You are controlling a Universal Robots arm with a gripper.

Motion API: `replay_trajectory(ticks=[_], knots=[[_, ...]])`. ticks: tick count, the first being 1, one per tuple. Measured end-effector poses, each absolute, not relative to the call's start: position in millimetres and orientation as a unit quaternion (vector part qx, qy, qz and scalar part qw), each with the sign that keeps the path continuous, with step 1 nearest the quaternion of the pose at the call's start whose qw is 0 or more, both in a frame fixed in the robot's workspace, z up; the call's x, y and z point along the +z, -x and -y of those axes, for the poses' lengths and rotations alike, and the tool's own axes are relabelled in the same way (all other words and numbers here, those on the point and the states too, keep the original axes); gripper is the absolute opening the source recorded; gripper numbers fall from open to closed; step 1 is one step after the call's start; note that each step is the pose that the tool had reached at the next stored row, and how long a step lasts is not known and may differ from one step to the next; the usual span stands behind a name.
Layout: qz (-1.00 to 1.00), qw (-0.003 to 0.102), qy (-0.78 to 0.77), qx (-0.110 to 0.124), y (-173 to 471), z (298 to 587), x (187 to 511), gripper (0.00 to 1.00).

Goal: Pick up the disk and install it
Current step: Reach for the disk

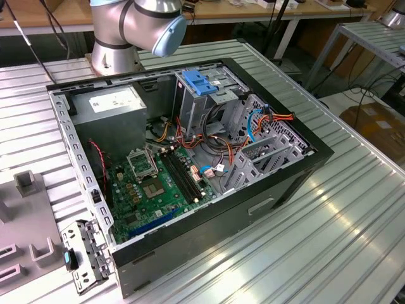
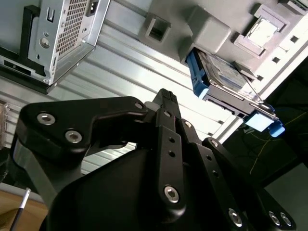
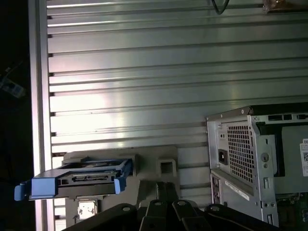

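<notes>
Disk look: the disk is a flat silver-metal slab with a pale label on its face and blue plastic rails along its sides. In the first wrist view its connector edge shows between the rails.
Disk place: it lies in a grey holder on the ribbed tabletop, close to the tabletop's edge and outside the computer case.
Edges: one blue rail end juts past the tabletop's edge, and the holder's raised blocks stand just beside the disk.
Open room: bare tabletop lies between the holder and the case, which sits open at the centre of the exterior view.
Fingers: the gripper has its fingers pressed together, with nothing held.
Disk to fingers: they are apart and not touching, with the disk off to one side of the fingertips.
</notes>
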State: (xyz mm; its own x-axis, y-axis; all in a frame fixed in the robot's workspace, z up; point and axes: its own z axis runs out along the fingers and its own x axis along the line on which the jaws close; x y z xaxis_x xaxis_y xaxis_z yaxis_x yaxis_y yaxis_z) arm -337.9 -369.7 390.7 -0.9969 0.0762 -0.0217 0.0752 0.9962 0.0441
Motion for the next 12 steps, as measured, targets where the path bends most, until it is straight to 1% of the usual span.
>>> replay_trajectory(ticks=[12], knots=[[-0.999,0.012,-0.038,0.022,347.3,369.7,390.6,0.11]])
